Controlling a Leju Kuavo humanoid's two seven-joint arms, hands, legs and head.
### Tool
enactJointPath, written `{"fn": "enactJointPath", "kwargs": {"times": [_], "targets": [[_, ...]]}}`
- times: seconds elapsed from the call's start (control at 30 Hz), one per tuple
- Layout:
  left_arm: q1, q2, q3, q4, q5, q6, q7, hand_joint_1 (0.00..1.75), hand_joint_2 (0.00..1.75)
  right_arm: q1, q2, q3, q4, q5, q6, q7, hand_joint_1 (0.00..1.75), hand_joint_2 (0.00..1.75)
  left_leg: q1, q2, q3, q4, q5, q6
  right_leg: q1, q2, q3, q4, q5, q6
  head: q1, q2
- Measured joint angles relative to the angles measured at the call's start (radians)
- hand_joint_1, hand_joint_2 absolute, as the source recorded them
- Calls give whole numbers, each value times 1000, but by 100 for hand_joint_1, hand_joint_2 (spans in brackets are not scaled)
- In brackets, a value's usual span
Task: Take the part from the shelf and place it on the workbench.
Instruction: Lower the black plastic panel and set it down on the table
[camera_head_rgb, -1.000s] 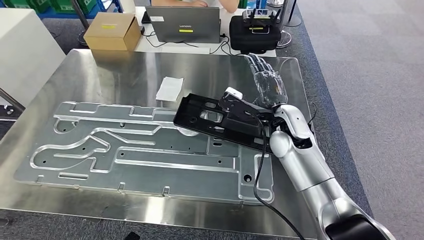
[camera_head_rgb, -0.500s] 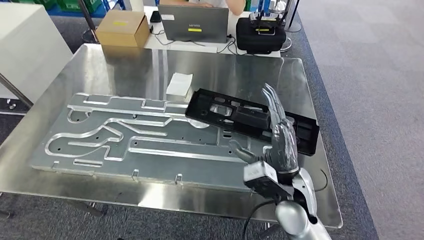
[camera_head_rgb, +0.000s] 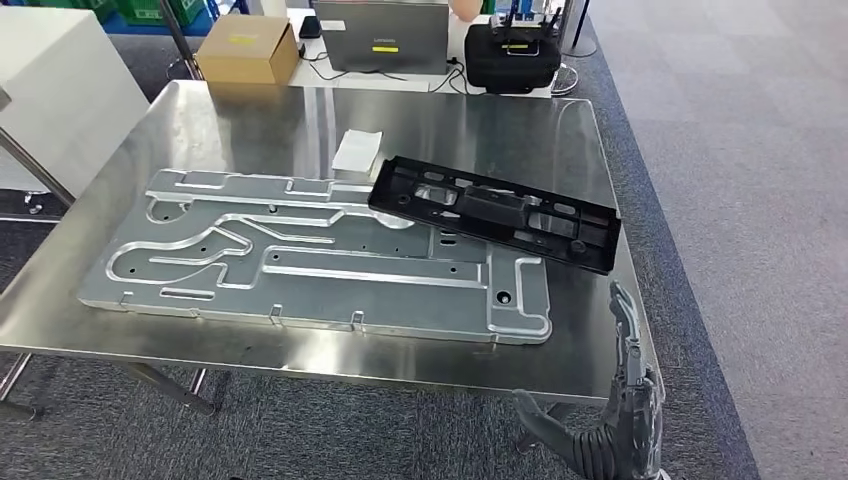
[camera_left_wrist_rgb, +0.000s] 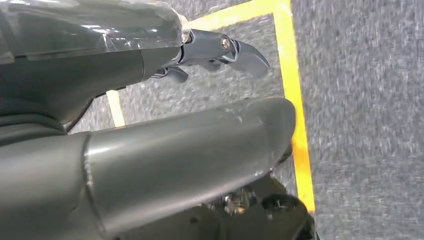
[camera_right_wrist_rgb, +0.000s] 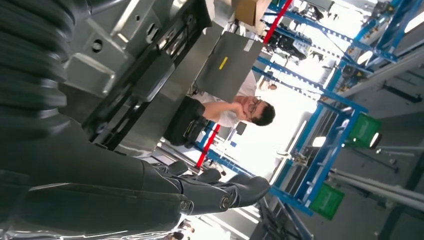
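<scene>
Your right hand (camera_head_rgb: 618, 420) has let go of the black part (camera_head_rgb: 495, 212) and drawn back to the near right corner of the bench (camera_head_rgb: 470, 135); it now hangs there with fingers apart, holding nothing. The frame's lower edge cuts off its wrist and arm. The one black part lies flat on the bench, its left end overlapping the single large machined aluminium plate (camera_head_rgb: 310, 265). Your left hand (camera_left_wrist_rgb: 150, 130) hangs over grey carpet with yellow floor tape (camera_left_wrist_rgb: 295, 100), fingers extended and empty. One white paper slip (camera_head_rgb: 358, 150) lies beside the part. At the far edge you have one cardboard box (camera_head_rgb: 247, 50), one laptop (camera_head_rgb: 382, 36) and one black case (camera_head_rgb: 512, 58), only the laptop partly cropped.
</scene>
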Motion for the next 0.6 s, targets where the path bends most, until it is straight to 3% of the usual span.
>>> {"fn": "enactJointPath", "kwargs": {"times": [0.07, 0.1, 0.13, 0.17, 0.2, 0.27, 0.3, 0.37, 0.4, 0.47, 0.5, 0.53, 0.6], "targets": [[2, -2, 9, 0, 8, 3, 0, 0, 0, 46, 14, -26, -8, -72, 11, -21, 0, 175, 4, -1, -24, 84, -100, -9, -3, -6, -25, -4, 23, -11, -5, 0], [3, -3, 14, 0, 13, 6, 0, 0, 0, 77, 24, -47, -11, -122, 30, -42, 0, 131, 6, -1, -35, 147, -152, -13, -3, -9, -39, -3, 34, -14, -8, 0], [4, -3, 19, 0, 17, 10, 0, 0, 0, 110, 39, -77, -11, -178, 66, -69, 0, 87, 8, -1, -41, 207, -183, -18, -3, -12, -55, 0, 45, -13, -9, 0], [4, -3, 26, 0, 20, 14, 0, 0, 0, 139, 60, -119, -9, -231, 120, -99, 0, 44, 10, -1, -38, 250, -186, -22, -3, -13, -73, 4, 56, -12, -9, 0], [5, -4, 33, 0, 22, 17, 0, 0, 0, 162, 87, -171, -6, -275, 186, -126, 0, 0, 12, -1, -23, 264, -165, -24, -4, -14, -92, 9, 66, -10, -9, 0], [5, -4, 47, 0, 26, 22, 0, 0, 0, 192, 150, -299, 8, -340, 313, -163, 0, 0, 15, -1, 56, 192, -106, -26, -5, -14, -129, 25, 84, -3, -10, 0], [4, -4, 52, 0, 27, 24, 0, 0, 0, 204, 178, -366, 20, -366, 353, -171, 0, 0, 15, -2, 116, 113, -102, -24, -4, -13, -144, 34, 91, 3, -11, 0], [2, -6, 63, 0, 30, 26, -1, 0, 0, 223, 217, -486, 52, -403, 386, -172, 0, 0, 11, -4, 201, -17, -130, -12, -3, -14, -159, 47, 105, 16, -10, 0], [3, -6, 68, 0, 31, 27, -2, 0, 0, 228, 233, -537, 73, -413, 389, -170, 0, 0, 8, -4, 216, -48, -143, -4, -3, -15, -161, 48, 114, 22, -9, 0], [5, -10, 79, 0, 32, 27, -2, 0, 0, 232, 256, -620, 124, -424, 392, -165, 0, 0, 7, 0, 205, -54, -130, 15, -6, -13, -163, 45, 126, 36, -8, 0], [5, -12, 84, 0, 32, 27, -2, 0, 0, 232, 264, -651, 152, -429, 394, -162, 0, 0, 8, 3, 195, -55, -118, 25, -8, -8, -168, 54, 109, 42, -8, 0], [5, -13, 88, 0, 32, 27, -2, 0, 0, 231, 270, -682, 184, -433, 398, -161, 0, 0, 9, 5, 183, -57, -105, 34, -10, -3, -177, 78, 71, 48, -6, 0], [4, -14, 93, 0, 31, 27, 0, 0, 0, 222, 280, -740, 255, -437, 405, -159, 0, 0, 9, 8, 151, -57, -79, 44, -13, 4, -198, 180, -41, 57, -2, 0]]}}
